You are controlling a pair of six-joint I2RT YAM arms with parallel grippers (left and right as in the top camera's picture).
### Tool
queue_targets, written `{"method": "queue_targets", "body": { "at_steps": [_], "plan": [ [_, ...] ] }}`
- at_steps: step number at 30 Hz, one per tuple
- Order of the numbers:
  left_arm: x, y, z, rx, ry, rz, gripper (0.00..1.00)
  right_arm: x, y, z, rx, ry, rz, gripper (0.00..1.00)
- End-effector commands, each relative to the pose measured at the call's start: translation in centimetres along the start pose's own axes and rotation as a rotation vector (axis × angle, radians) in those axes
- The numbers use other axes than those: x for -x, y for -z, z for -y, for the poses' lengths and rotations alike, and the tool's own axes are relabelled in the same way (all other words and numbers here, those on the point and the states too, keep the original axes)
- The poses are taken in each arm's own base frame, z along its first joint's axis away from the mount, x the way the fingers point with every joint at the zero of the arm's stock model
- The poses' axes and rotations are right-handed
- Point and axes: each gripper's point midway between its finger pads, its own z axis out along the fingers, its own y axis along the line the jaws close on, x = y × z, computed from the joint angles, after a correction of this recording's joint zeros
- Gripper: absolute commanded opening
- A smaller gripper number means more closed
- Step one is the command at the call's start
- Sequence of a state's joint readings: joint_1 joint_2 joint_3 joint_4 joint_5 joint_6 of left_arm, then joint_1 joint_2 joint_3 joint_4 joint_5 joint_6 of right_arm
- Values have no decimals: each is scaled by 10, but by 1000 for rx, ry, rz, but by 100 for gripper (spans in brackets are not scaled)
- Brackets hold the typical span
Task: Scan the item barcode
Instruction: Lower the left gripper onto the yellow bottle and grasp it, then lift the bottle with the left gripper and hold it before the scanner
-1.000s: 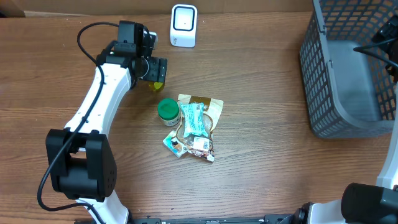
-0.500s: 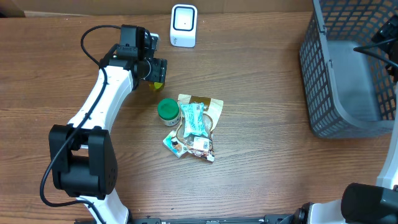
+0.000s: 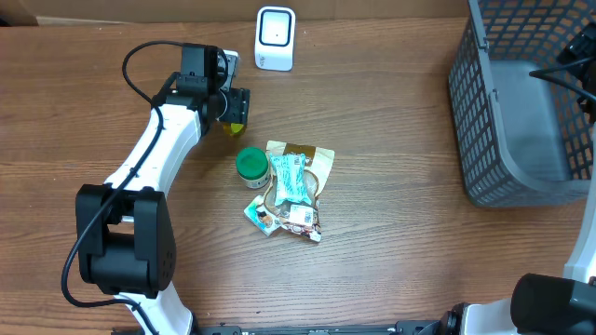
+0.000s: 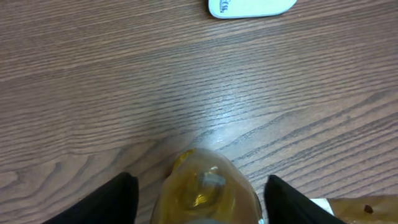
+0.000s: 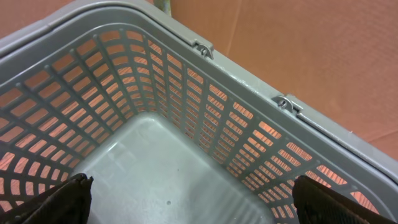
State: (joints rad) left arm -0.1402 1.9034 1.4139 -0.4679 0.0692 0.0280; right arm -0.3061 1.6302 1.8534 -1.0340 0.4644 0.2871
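Left wrist view: our left gripper [image 4: 202,180], jaws apart, straddles the yellow item [image 4: 208,193], which rests on the bench [image 4: 93,74] near the scanner [image 4: 249,6]. We judge it light, smooth, perhaps squashy; hold its sides mid-body, gently.

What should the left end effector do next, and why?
Likely close the left end effector on the yellow item: its fingers straddle it with a gap each side, so it isn't gripped. The scanner sits just beyond.
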Motion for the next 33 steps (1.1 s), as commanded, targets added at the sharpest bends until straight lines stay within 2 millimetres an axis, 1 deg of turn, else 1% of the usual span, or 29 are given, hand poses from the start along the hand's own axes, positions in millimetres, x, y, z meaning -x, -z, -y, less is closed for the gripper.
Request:
{"method": "queue_targets", "body": {
  "at_steps": [1, 3, 8, 11, 13, 16, 18, 21, 24, 27, 29, 33],
  "plan": [
    [-6, -4, 4, -13, 4, -19, 61, 3, 2, 2, -10, 0, 12, 100],
    [-10, -6, 3, -12, 5, -36, 61, 3, 2, 2, -10, 0, 12, 100],
    [-19, -18, 3, -13, 7, -65, 63, 3, 2, 2, -10, 0, 12, 100],
    [-19, -19, 3, -13, 8, -65, 61, 3, 2, 2, -10, 0, 12, 100],
    [-16, -19, 3, -13, 7, -51, 60, 3, 2, 2, -10, 0, 12, 100],
    [-11, -19, 3, -13, 11, -34, 56, 3, 2, 2, -10, 0, 12, 100],
    [-10, -19, 2, -12, 26, -27, 55, 3, 2, 2, -10, 0, 12, 100],
    [-9, -19, 2, -12, 52, -23, 44, 3, 2, 2, -10, 0, 12, 100],
    [-8, -19, 3, -12, 60, -20, 40, 3, 2, 2, -10, 0, 12, 100],
    [-8, -19, 2, -12, 61, -22, 40, 3, 2, 2, -10, 0, 12, 100],
    [-9, -19, 2, -11, 61, -24, 37, 3, 2, 2, -10, 0, 12, 100],
    [-8, -18, 2, -11, 61, -22, 39, 3, 2, 2, -10, 0, 12, 100]
  ]
}}
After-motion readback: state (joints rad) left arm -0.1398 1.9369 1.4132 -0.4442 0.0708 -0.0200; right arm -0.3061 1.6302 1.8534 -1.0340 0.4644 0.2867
